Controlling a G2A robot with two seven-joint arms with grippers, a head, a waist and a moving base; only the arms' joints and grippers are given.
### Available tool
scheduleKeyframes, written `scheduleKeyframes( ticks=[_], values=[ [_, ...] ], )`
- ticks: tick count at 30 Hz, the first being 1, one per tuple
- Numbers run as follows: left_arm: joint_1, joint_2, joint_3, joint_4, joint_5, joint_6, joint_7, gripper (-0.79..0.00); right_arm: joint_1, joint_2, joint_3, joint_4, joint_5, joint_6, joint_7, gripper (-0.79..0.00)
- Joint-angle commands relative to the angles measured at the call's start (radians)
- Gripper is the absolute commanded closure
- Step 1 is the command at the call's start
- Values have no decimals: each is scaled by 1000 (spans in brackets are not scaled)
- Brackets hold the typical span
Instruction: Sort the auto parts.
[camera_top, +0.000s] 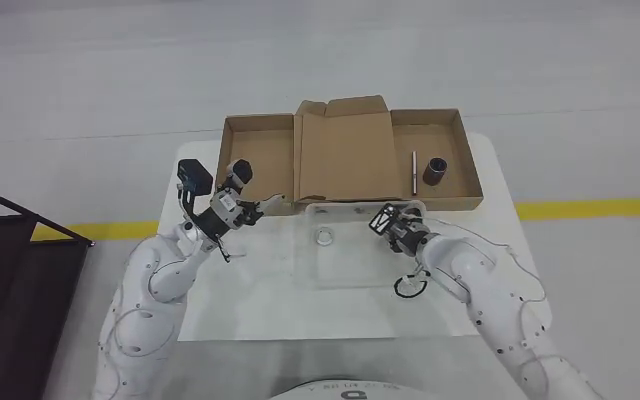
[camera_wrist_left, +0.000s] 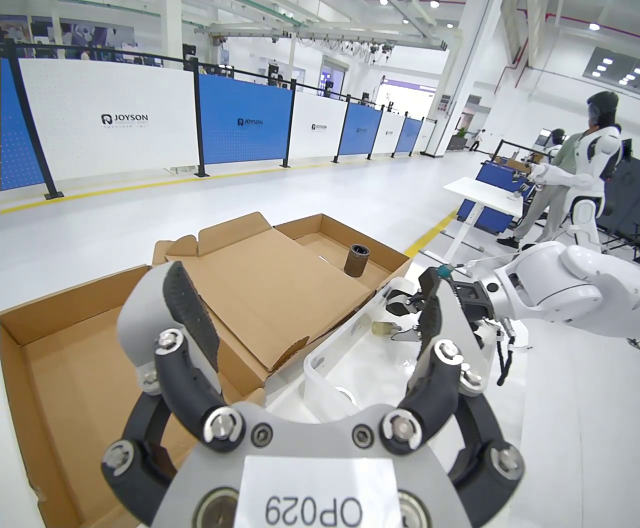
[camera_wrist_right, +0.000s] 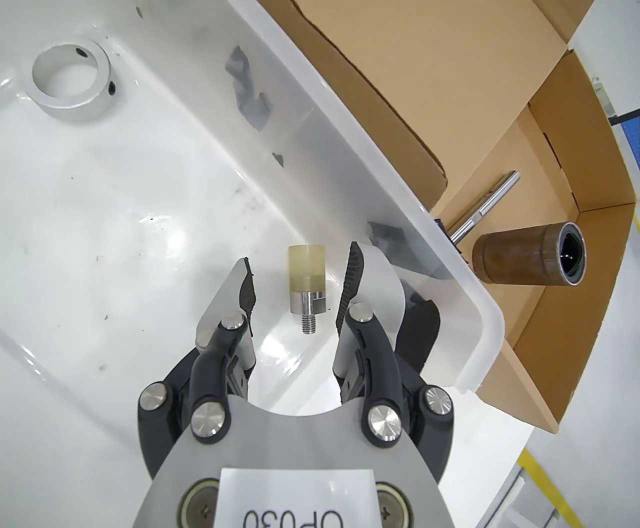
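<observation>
A clear plastic tray (camera_top: 350, 282) lies in front of a cardboard box (camera_top: 262, 150). In the tray are a metal ring (camera_top: 324, 238) (camera_wrist_right: 70, 80) and a yellowish bumper with a threaded metal stud (camera_wrist_right: 306, 282) (camera_wrist_left: 382, 328). My right gripper (camera_wrist_right: 300, 257) (camera_top: 393, 218) is open at the tray's far right corner, its fingers on either side of the bumper without touching it. The box's right compartment holds a thin steel rod (camera_top: 414, 170) (camera_wrist_right: 487, 205) and a dark cylindrical bushing (camera_top: 435, 171) (camera_wrist_right: 530, 255) (camera_wrist_left: 356, 260). My left gripper (camera_wrist_left: 310, 320) (camera_top: 252, 192) is open and holds nothing, above the front part of the box's left compartment.
The box's middle section is covered by a folded cardboard flap (camera_top: 345, 155). The tray's wall (camera_wrist_right: 400, 200) stands close to my right gripper's outer finger, with the box's front wall right behind it. Bare white table (camera_top: 250, 300) surrounds the tray.
</observation>
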Motion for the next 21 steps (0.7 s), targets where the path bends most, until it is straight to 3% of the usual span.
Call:
scheduleKeyframes(
  ticks=[1,17,20,21],
  values=[
    [0,0,0,0,0,0,0,-785,10,-2,-11,13,-7,4,7,-363],
    [0,0,0,0,0,0,0,-785,90,-19,-58,100,-13,0,72,-323],
    [0,0,0,0,0,0,0,-785,100,-22,-64,111,-7,-8,82,-283],
    [0,0,0,0,0,0,0,-785,103,-22,-65,113,-5,-9,85,-237]
  ],
)
